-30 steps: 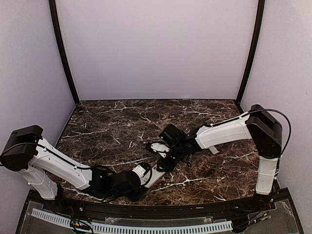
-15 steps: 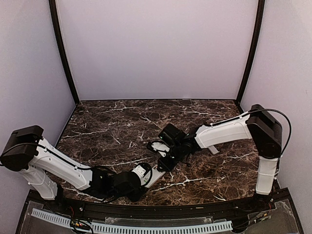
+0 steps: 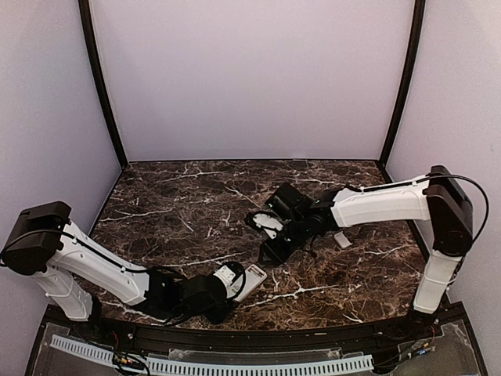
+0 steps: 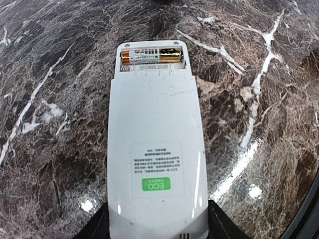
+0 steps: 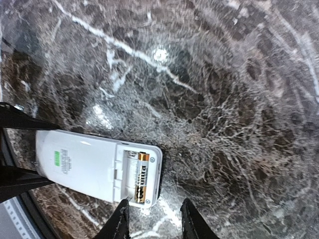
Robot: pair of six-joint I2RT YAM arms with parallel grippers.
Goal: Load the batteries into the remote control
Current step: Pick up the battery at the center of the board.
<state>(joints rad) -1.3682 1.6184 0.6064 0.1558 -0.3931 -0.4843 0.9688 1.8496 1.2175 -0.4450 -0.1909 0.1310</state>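
The white remote control (image 4: 154, 149) lies back side up on the marble. My left gripper (image 4: 157, 226) is shut on its near end, a black finger on each side. At the far end the battery bay is uncovered, and one gold-and-black battery (image 4: 149, 55) lies in the slot nearest the end. The slot beside it looks empty. In the top view the remote control (image 3: 252, 280) pokes out from my left gripper (image 3: 235, 283). My right gripper (image 3: 270, 252) hangs above and behind it. The right wrist view shows that gripper (image 5: 152, 219) open and empty, just off the remote's (image 5: 84, 167) battery (image 5: 140, 177) end.
A small white piece (image 3: 342, 240) lies on the dark marble table (image 3: 180, 204) under the right forearm. Purple walls and black posts close off the back and sides.
My right gripper has drawn back from the remote's open end, up and to the right, uncovering that end in the top view. The left arm and the remote have stayed put.
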